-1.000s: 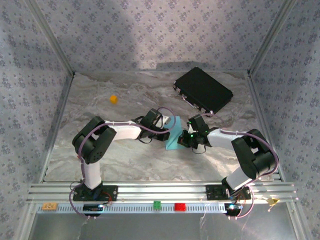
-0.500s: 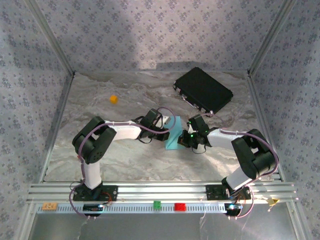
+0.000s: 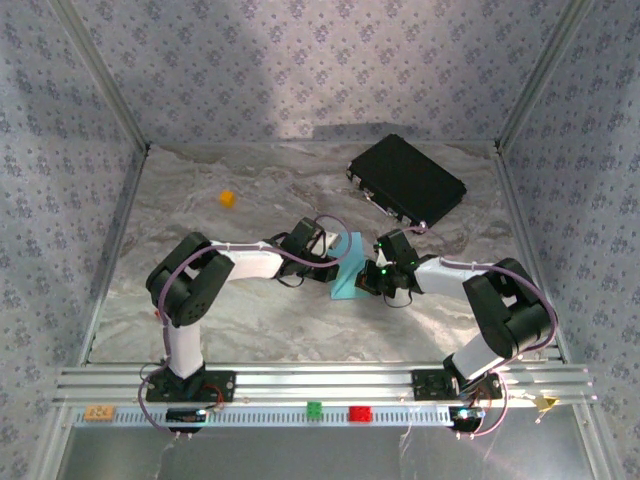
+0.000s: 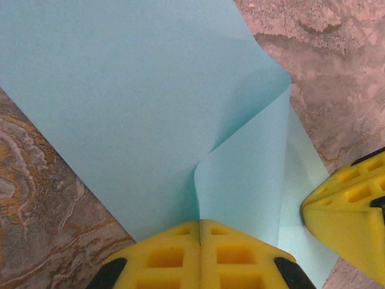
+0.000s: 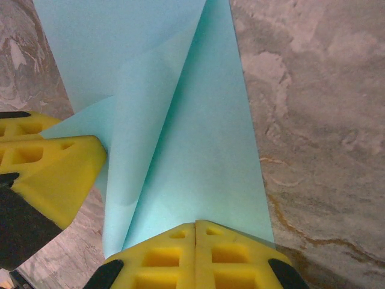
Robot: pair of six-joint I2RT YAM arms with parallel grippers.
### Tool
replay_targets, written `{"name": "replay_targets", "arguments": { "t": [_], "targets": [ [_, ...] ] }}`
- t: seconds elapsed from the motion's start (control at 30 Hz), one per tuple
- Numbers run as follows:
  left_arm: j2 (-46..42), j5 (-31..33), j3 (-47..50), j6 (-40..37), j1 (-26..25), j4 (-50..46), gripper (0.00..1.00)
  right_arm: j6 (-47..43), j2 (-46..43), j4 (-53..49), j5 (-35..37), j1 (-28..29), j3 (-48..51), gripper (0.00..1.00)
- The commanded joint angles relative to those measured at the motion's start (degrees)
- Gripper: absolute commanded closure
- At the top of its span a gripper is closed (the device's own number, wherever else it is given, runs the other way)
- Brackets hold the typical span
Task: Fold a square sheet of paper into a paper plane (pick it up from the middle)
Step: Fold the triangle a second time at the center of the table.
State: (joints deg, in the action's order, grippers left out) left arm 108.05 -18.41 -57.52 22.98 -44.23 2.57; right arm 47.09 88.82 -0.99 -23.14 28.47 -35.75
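The light-blue square sheet of paper is held between my two grippers at the middle of the table, bent into a loose fold with one flap curling over. My left gripper is shut, and a folded edge of the sheet runs into the seam between its yellow fingers. My right gripper is shut, its fingertips pressing on top of the sheet. Each wrist view shows the other gripper's yellow finger close beside the paper: the right's and the left's. A paper plane is out of view.
A black rectangular case lies at the back right. A tiny orange cube sits at the back left. Patterned walls close in three sides, and an aluminium rail with a green block and a red block runs along the near edge.
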Motion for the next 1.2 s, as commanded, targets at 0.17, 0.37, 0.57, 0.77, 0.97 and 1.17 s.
{"name": "replay_targets", "arguments": {
  "t": [0.17, 0.37, 0.57, 0.77, 0.97, 1.17],
  "targets": [
    [0.9, 0.4, -0.9, -0.4, 0.5, -1.7, 1.0, -0.8, -0.5, -4.4, 1.9, -0.4, 1.0, 0.96],
    [1.2, -0.1, -0.8, -0.3, 0.6, -1.6, 1.0, -0.6, -1.0, -3.5, 1.7, -0.4, 1.0, 0.95],
    [1.4, -0.3, -0.5, -0.1, 0.6, -1.8, 1.0, 0.8, -4.3, 0.2, -0.1, -1.2, 0.9, 0.94],
    [1.2, -0.2, -0.4, -0.1, 0.6, -1.8, 1.0, 3.8, -4.1, 7.1, -3.7, -2.2, 0.1, 0.97],
    [1.3, -0.5, -0.4, -0.2, 0.6, -1.7, 1.0, 6.2, 0.7, 11.6, -5.7, -1.3, -2.2, 0.98],
    [1.5, -1.1, -0.4, -0.1, 0.7, -1.4, 1.0, 7.0, 3.4, 13.0, -6.0, -0.8, -3.9, 0.98]
  ]
}}
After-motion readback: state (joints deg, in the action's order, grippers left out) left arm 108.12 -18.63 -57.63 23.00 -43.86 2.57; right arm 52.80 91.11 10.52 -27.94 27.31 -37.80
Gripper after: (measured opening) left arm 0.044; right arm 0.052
